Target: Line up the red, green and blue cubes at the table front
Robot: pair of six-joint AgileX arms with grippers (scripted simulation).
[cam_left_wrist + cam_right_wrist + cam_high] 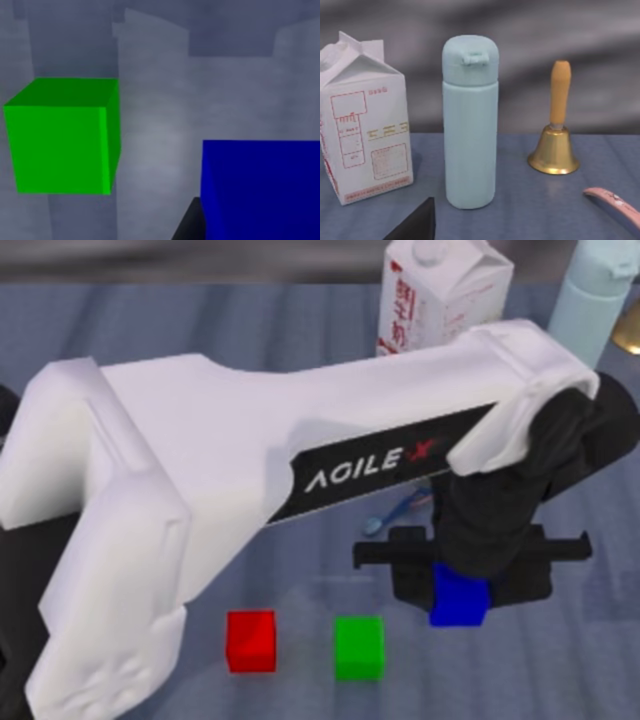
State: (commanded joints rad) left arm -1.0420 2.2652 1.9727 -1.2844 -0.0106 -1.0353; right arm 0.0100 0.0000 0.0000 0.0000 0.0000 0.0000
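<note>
Left gripper (460,592) is down at the table front, jaws pinching the blue cube (459,600) from above, low over the table (580,660). Just left of it sits the green cube (359,647), and left again the red cube (251,640), both flat on the cloth with an even gap. So blue looks meant as the third in the row, held to the green one's right. Behind, a milk carton (440,295) and pale bottle (600,300) stand clear. The right arm is parked out of the top view, its fingers unreadable.
</note>
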